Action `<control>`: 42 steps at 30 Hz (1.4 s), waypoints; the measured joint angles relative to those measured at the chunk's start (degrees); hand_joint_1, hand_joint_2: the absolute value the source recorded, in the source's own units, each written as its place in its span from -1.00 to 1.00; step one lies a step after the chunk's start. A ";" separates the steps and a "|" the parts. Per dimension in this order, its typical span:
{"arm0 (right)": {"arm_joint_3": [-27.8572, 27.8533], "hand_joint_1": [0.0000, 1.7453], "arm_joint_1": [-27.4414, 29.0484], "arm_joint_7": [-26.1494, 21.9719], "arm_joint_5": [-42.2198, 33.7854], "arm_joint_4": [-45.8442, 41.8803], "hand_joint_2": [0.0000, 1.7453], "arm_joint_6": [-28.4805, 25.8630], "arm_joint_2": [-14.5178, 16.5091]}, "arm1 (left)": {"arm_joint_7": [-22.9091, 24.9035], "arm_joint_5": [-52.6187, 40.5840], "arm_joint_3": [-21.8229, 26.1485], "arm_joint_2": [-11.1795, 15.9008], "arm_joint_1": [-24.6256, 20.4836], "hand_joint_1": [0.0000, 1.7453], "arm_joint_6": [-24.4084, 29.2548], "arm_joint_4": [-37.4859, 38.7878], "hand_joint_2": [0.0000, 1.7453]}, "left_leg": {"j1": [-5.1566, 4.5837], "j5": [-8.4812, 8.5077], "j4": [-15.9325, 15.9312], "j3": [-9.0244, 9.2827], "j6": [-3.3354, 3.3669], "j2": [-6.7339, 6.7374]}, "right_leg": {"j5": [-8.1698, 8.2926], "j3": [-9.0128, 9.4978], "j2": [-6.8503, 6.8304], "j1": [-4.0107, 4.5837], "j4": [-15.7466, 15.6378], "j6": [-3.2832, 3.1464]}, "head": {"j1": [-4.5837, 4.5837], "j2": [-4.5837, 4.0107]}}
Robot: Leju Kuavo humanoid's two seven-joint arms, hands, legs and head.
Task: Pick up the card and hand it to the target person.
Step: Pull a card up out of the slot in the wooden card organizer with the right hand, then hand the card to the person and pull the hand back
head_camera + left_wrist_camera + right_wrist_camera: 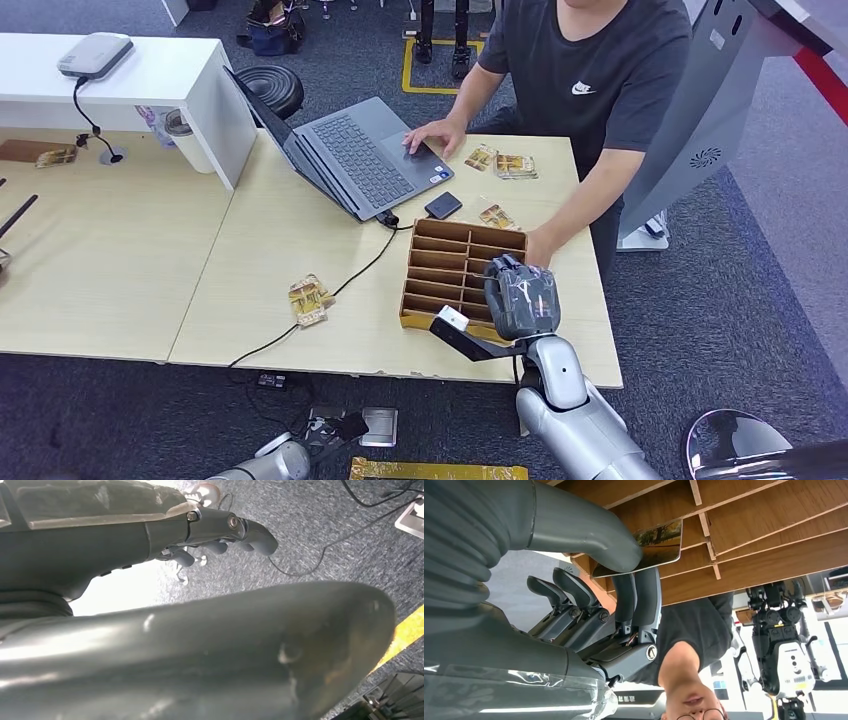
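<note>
In the right wrist view my right hand [624, 580] pinches a card [659, 545] with a picture on it between thumb and fingers, just above the slots of the wooden card box [764, 525]. From the head view the same right hand [520, 297] hovers over the near right part of the wooden box [450, 265], and the card is hidden behind it. The target person [590, 70] in a dark T-shirt stands across the table, one hand on the laptop, the other resting by the box. My left hand [220, 535] hangs low over the floor, fingers curled, holding nothing.
An open laptop [350, 150] sits at the table's far side, its cable running toward the front edge. Loose cards lie near the front [309, 300] and beside the person [505, 163]. A small black device [442, 205] lies behind the box. A white raised shelf [130, 80] stands left.
</note>
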 joint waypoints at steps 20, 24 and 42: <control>-1.60 0.96 2.62 -5.37 -8.13 -36.73 1.00 0.00 -5.45 | -0.93 0.23 0.61 0.14 0.71 -1.00 1.28 0.00 -1.00 | -0.03 -0.03 0.14 -0.15 0.01 0.03 | -0.03 -0.17 0.03 -0.03 0.15 0.02 | 0.00 0.00; 2.69 0.95 -2.33 -3.35 -9.60 -27.60 1.00 0.00 -4.80 | -0.92 0.67 0.91 0.02 0.98 -1.00 2.16 -0.17 -1.00 | -0.03 -0.04 0.10 -0.08 0.01 0.12 | -0.01 -0.13 0.13 -0.04 0.11 0.02 | 0.00 0.00; -4.82 1.00 -17.57 -9.03 1.80 9.86 1.00 0.00 9.09 | -0.39 2.07 1.77 -1.11 0.52 -1.00 3.78 -0.21 -1.00 | -0.02 -0.02 0.03 -0.01 -0.02 0.24 | 0.05 -0.08 0.25 -0.02 0.10 0.00 | 0.00 0.00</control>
